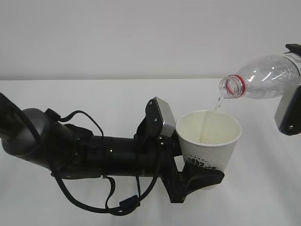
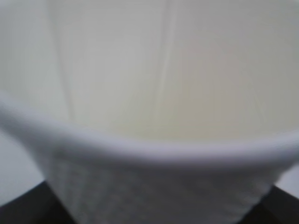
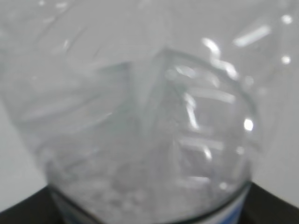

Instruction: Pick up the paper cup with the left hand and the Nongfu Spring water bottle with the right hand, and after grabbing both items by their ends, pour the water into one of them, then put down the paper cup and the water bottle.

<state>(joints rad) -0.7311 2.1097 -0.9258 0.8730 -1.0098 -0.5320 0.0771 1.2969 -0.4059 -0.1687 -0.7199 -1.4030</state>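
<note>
The white paper cup (image 1: 209, 136) stands upright in the air, and my left gripper (image 1: 203, 175) is shut on its lower part from the left. Its open mouth and rolled rim (image 2: 154, 149) fill the left wrist view, with dark fingers (image 2: 16, 207) at the bottom corners. The clear Nongfu Spring water bottle (image 1: 265, 75) lies tilted at the upper right, its red-ringed mouth (image 1: 231, 87) just above the cup's right rim. A thin stream of water (image 1: 217, 104) falls from the mouth into the cup. My right gripper (image 1: 292, 84) is shut on the bottle's far end, partly cut off by the frame edge. The bottle's ribbed body (image 3: 154, 130) fills the right wrist view.
The white table (image 1: 94, 103) spreads under both arms, with a pale wall (image 1: 141, 37) behind it. My left arm (image 1: 94, 150) and its looping black cables (image 1: 108, 207) lie low across the left half. A grey plate (image 1: 165, 117) sits at its wrist.
</note>
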